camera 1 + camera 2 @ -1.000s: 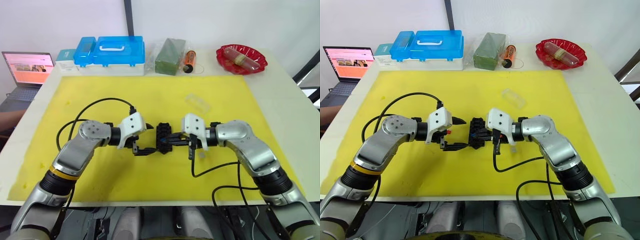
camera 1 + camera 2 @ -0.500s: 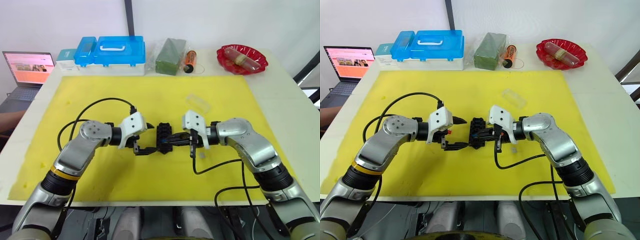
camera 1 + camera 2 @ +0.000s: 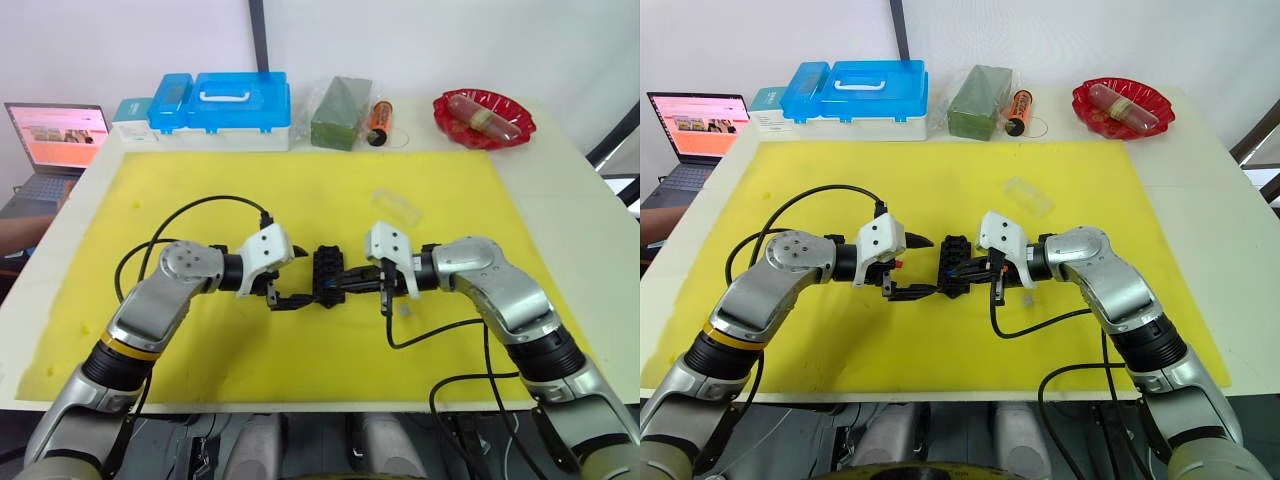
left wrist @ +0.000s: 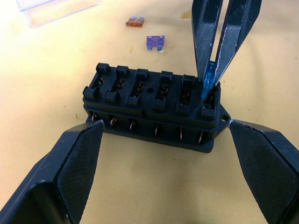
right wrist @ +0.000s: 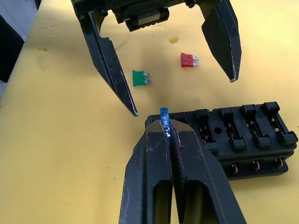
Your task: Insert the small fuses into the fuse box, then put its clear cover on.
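The black fuse box lies on the yellow mat, between my two grippers. My left gripper is open, one finger on each side of the box without touching it. My right gripper is shut on a blue fuse, whose lower end sits at an end slot of the fuse box. On the mat lie a green fuse, a red fuse, an orange fuse and a purple fuse. Behind the box rests the clear cover.
Along the table's back edge stand blue-lidded storage boxes, a bagged green block, an orange cylinder and a red bowl. A laptop sits off the table's left side.
My right gripper has edged very slightly to the right with the blue fuse. The left gripper and the fuse box have stayed put.
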Tool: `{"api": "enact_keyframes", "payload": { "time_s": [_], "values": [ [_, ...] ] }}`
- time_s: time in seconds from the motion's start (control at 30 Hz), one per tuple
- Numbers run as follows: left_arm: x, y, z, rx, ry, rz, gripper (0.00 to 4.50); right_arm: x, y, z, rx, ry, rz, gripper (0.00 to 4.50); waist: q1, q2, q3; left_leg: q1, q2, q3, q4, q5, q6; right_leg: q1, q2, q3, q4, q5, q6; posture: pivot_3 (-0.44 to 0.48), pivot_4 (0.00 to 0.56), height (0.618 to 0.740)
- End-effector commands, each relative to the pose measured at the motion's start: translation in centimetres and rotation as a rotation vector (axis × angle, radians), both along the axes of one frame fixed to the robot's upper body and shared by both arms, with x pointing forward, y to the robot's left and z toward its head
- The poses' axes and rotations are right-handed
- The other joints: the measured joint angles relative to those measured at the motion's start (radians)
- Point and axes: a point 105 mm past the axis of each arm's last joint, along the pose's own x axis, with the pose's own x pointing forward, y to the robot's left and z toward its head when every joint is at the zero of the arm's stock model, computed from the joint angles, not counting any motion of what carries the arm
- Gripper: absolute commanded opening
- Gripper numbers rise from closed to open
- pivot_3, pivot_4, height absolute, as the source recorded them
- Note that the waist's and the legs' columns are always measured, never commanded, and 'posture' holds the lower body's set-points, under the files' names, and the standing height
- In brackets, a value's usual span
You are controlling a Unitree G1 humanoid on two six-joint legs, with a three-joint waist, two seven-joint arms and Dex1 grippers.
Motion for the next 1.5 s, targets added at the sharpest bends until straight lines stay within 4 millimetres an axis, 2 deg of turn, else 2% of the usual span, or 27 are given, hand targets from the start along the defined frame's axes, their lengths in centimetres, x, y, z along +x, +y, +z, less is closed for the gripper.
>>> {"api": "enact_keyframes", "payload": {
  "time_s": [0.03,0.27,0.5,1.13,1.5],
  "values": [
    [-0.1,-0.2,0.7,0.002,-0.035,-0.012,4.5,-0.2,0.4,0.4,0.013,-0.012,0.027,0.03,0.0,0.0,0.0,0.0,0.0,0.0,0.0,0.0,0.0,0.0,0.0,0.0,0.0,0.0,0.0,0.0,0.15,0.74],
    [-0.1,-0.2,0.7,0.002,-0.034,-0.009,4.5,-0.2,0.6,0.4,0.036,0.03,0.018,0.03,0.0,0.0,0.0,0.0,0.0,0.0,0.0,0.0,0.0,0.0,0.0,0.0,0.0,0.0,0.0,0.0,0.15,0.74],
    [-0.1,-0.2,0.7,0.001,-0.034,-0.007,4.5,-0.3,0.8,1.2,0.073,0.088,0.009,0.03,0.0,0.0,0.0,0.0,0.0,0.0,0.0,0.0,0.0,0.0,0.0,0.0,0.0,0.0,0.0,0.0,0.15,0.74],
    [-0.1,-0.2,0.8,0.0,-0.035,-0.008,4.5,0.2,0.1,-0.2,0.011,0.083,-0.011,0.03,0.0,0.0,0.0,0.0,0.0,0.0,0.0,0.0,0.0,0.0,0.0,0.0,0.0,0.0,0.0,0.0,0.15,0.74],
    [-0.1,-0.2,0.7,0.001,-0.034,-0.008,4.5,-0.1,0.3,0.1,0.025,0.087,0.008,0.03,0.0,0.0,0.0,0.0,0.0,0.0,0.0,0.0,0.0,0.0,0.0,0.0,0.0,0.0,0.0,0.0,0.15,0.74]
  ]
}}
